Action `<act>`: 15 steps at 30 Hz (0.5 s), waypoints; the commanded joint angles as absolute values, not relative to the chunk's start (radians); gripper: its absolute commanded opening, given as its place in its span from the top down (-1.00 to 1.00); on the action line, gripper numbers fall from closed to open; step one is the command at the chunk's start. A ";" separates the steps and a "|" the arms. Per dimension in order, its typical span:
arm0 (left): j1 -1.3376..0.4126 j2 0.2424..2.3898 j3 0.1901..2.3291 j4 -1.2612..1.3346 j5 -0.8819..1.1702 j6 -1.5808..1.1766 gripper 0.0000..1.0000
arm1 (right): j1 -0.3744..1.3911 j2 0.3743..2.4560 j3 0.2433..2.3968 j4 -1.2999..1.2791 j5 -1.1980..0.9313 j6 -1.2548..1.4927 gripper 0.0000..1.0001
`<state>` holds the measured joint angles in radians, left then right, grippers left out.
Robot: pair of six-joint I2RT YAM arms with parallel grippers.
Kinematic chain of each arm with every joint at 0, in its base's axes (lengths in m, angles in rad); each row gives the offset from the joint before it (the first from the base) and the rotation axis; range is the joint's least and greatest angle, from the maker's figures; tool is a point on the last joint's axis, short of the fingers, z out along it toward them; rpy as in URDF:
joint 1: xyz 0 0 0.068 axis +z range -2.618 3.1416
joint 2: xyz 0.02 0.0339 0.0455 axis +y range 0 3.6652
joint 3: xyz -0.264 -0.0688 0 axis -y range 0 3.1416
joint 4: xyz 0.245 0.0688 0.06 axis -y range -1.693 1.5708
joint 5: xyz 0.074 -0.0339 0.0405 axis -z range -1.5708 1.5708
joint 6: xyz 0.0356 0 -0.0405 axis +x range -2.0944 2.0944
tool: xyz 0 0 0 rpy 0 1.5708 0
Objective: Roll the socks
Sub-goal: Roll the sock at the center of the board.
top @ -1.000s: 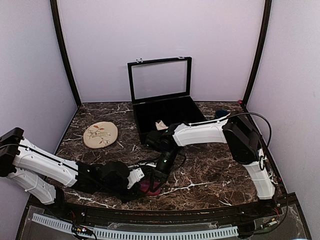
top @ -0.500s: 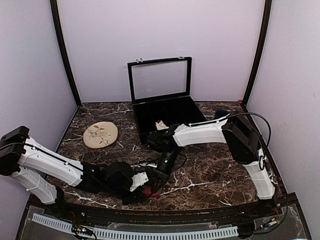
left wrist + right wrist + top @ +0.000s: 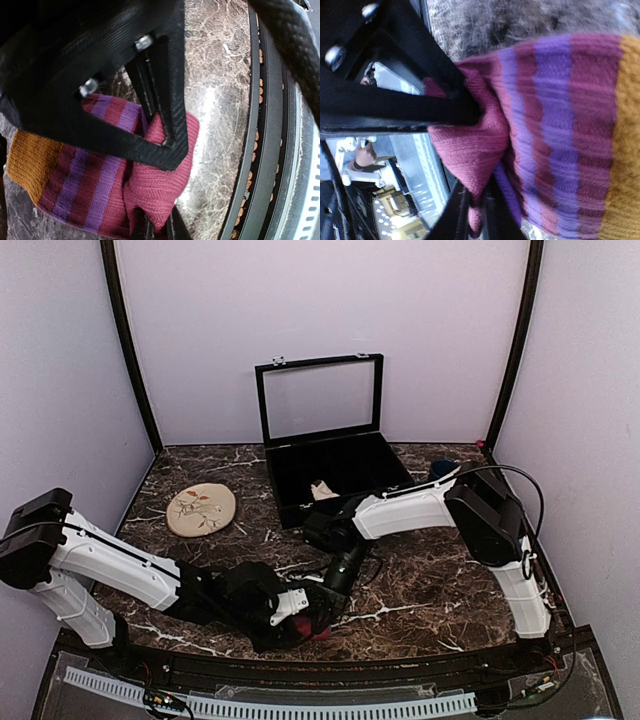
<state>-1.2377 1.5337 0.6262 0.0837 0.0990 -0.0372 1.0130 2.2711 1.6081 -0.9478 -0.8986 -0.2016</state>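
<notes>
Left gripper point(image 3: 157, 187) and right gripper point(image 3: 472, 155) are both pinched tight on the plain magenta end of the striped sock point(image 3: 95, 180), midway along the table's point(image 3: 430, 580) near edge; rolling seems barely begun, so next that end should turn over toward the orange cuff point(image 3: 30, 160)

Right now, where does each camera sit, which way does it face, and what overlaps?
Top external: above, behind the bases, facing down at the table; left arm and right arm show.
Left wrist: on the left arm, facing the left end effector, with the right one also in view.
Right wrist: on the right arm, facing the right end effector, with the left one also in view.
Shared: both wrist views show the striped sock pinched.
</notes>
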 commanded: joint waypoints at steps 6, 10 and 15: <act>-1.214 1.560 0.623 0.056 0.207 -0.139 1.00 | 0.986 2.185 1.496 -0.823 -0.859 -0.136 0.41; -1.185 1.562 0.625 0.059 0.276 -0.178 1.00 | 0.970 2.157 1.463 -0.787 -0.854 -0.124 0.31; -1.143 1.580 0.648 0.031 0.358 -0.202 1.00 | 0.943 2.103 1.392 -0.686 -0.841 -0.070 0.28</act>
